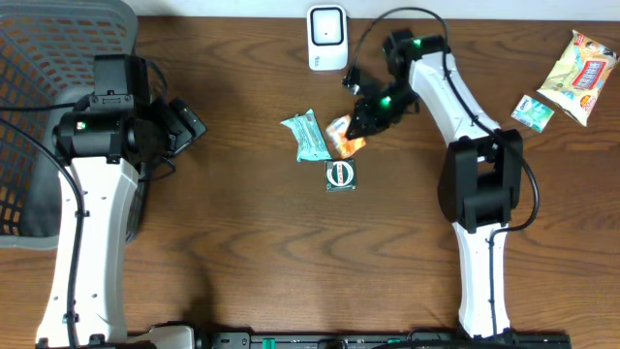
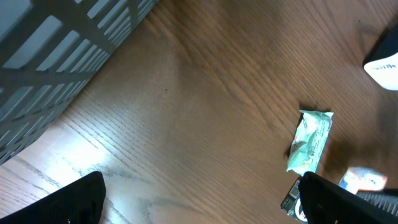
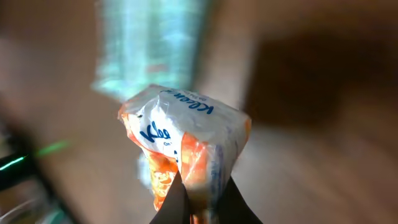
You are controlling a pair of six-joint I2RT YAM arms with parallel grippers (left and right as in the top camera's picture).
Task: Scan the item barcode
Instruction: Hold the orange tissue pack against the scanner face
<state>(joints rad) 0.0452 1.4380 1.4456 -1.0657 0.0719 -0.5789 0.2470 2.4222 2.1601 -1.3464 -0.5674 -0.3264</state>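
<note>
1. Two arms work at a brown wooden surface, the left one beside a grey basket and the right one reaching in towards the middle.
2. Right pincer: clenched on an orange-and-white packet, gripping it at one end. In the right wrist view the dark fingertips pinch the lower edge of the packet, which shows blue lettering on white wrap with orange beneath.
3. Seen from above, the held packet sits near the centre of the surface, below and a little right of the white scanner at the far edge, and well apart from it. The packet is clear of the wood.
4. Just beside it on the left lies a teal packet; just below it lies a small dark green square packet.
5. Left pincer: released, with nothing between its fingers. In the left wrist view both dark fingers stand at the lower corners with bare wood between them, the basket at upper left and the teal packet further off to the right.
6. At the far right edge lie a yellow snack bag and, near it, a small green-and-white packet.
</note>
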